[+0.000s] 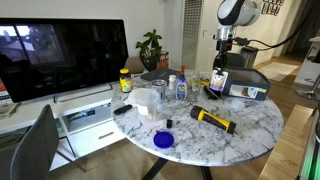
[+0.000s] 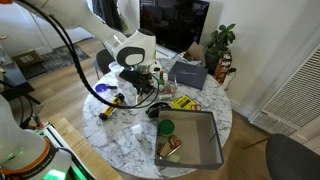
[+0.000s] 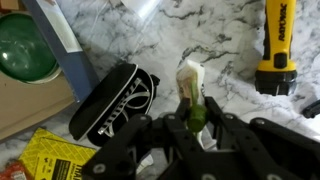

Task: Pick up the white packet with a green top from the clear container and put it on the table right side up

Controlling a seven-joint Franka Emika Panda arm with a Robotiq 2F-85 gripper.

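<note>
- Nearest the wrist camera, the claw [image 3: 192,125] pinches the white packet with a green top [image 3: 189,80] by its green end. The white end points away from the wrist, toward the table [image 3: 230,25].
- The packet hangs just beside a yellow flashlight [image 3: 280,45], over bare marble between the flashlight and a black pouch [image 3: 115,100]. Its base is clear of the table.
- The step in hand appears to be setting the packet down green end up. A slow, straight descent onto the bare patch beside the flashlight looks best, with the jaws parting only once the white base sits flat — a soft pouch may topple if let go early.
- The approach should stay clear of the flashlight, which could roll if nudged.
- Farther off in an exterior view, a round blue lid [image 1: 243,84] lies beyond the flashlight, near the table's rim.
</note>
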